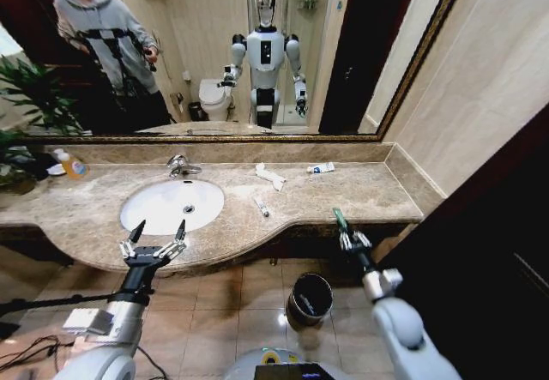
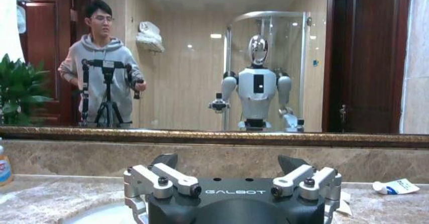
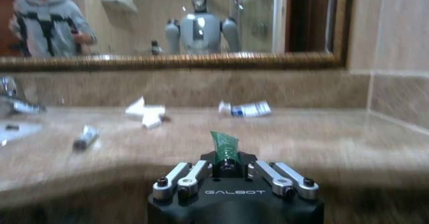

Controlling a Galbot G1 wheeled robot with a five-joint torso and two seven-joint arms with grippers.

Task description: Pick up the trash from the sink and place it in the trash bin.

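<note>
Right end effector [image 1: 343,226], lower right of centre in the head view, sits at the front edge of the bench [image 1: 360,193], fingers closed on a flat green tube [image 1: 340,219] that stands up from between them; the wrist view shows the green tube [image 3: 224,144] pinched at its base. Left end effector [image 1: 157,236], lower left of frame, is spread wide with nothing in it, its dark pointed fingertips over the front lip of the sink [image 1: 171,206].

The sink is a smooth white oval basin with a chrome faucet [image 1: 180,166], set in mottled beige marble with a curved front edge. Crumpled white tissue [image 1: 270,176], a white-and-blue tube [image 1: 322,168] and a small tube [image 1: 260,207] lie on the bench right of the basin, well apart.

The trash bin [image 1: 310,298], a dark cylinder with a shiny rim, stands on the tiled floor below the bench, between the two arms, with bare tile on all sides of it.
</note>
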